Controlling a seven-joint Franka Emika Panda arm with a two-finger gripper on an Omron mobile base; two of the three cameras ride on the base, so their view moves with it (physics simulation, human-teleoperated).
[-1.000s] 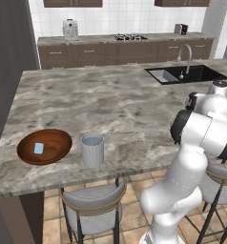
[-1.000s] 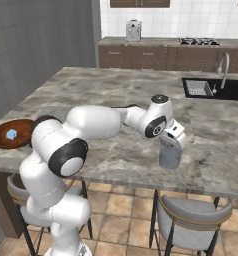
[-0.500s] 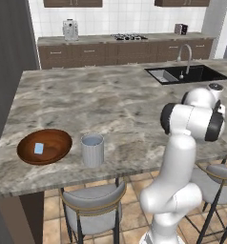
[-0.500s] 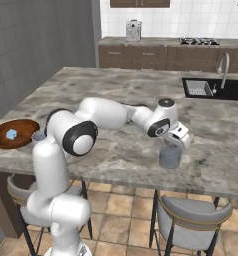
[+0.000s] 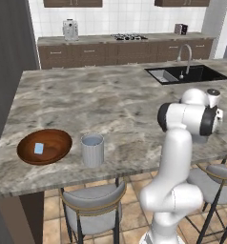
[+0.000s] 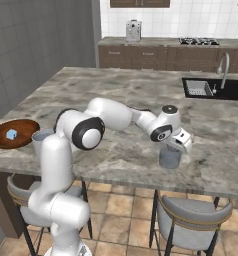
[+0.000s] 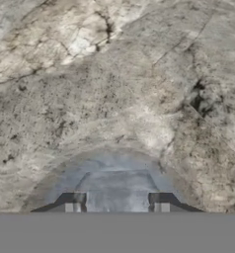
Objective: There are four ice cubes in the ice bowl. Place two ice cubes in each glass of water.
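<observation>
Under pincer: gripper [image 6: 183, 145] over right glass [image 6: 169, 158], jaws apart, holding an ice cube.
Bowl: ice bowl [image 5: 44, 146] far off, past other glass [image 5: 92, 149].

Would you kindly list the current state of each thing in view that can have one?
Ice bowl: upright on the counter, one ice cube visible in it.
Left glass of water: upright beside the bowl, no ice visible.
Right glass of water: upright, directly under the gripper.
Gripper: jaws apart, with an ice cube between them.
</observation>
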